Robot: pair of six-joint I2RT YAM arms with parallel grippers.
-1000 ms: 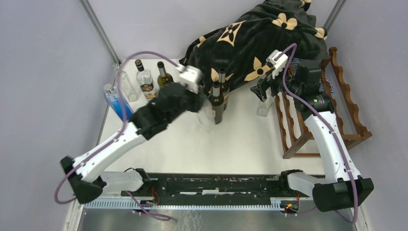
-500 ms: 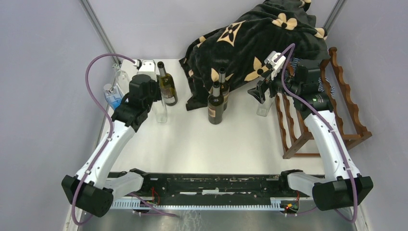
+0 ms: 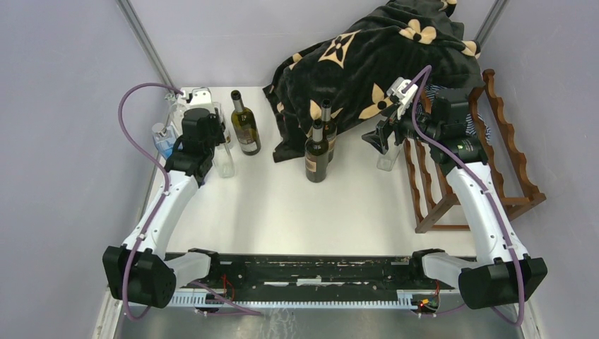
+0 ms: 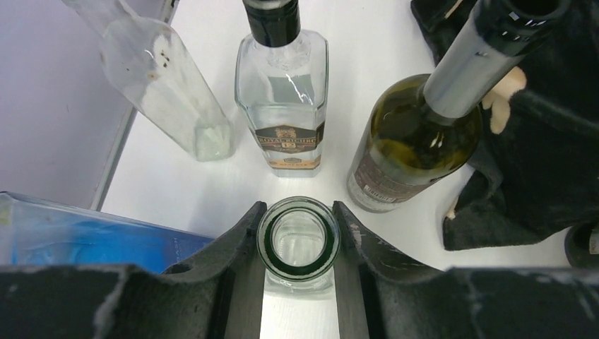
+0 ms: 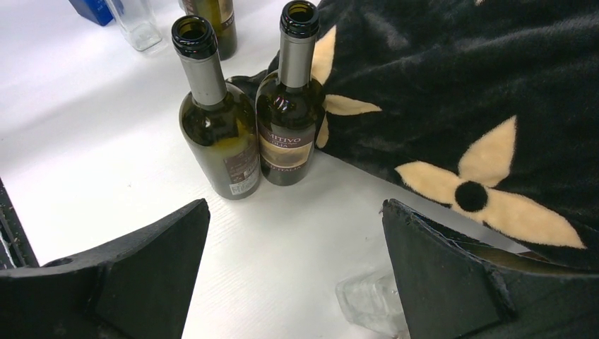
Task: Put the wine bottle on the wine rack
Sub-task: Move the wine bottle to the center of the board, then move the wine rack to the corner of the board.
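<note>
The tabletop (image 3: pixel 297 205) is white, with grey walls around it. A black blanket (image 3: pixel 367 56) with tan flowers is heaped at the far edge, toward the far right corner. The wine rack (image 3: pixel 508 134) stands at the right edge, just beside the blanket.

Two dark wine bottles (image 3: pixel 316 152) stand upright, close together, by the middle of the far edge. They are right against the blanket. A green wine bottle (image 3: pixel 245 131) stands upright nearer the far left corner. Also in that corner are a square clear bottle (image 4: pixel 282 99) with a dark cap, a tall thin clear bottle (image 4: pixel 169 92) and a blue bottle (image 3: pixel 164 138).

The left jaws are closed part way around the neck of a round clear bottle (image 4: pixel 298 244). One finger (image 4: pixel 240 240) touches each side of its mouth. This bottle is upright, near the far left corner.

The right jaws are wide open and hold nothing. They hang over the tabletop between the dark wine bottles and the wine rack. A small clear glass thing (image 3: pixel 387 159) sits just below them.
</note>
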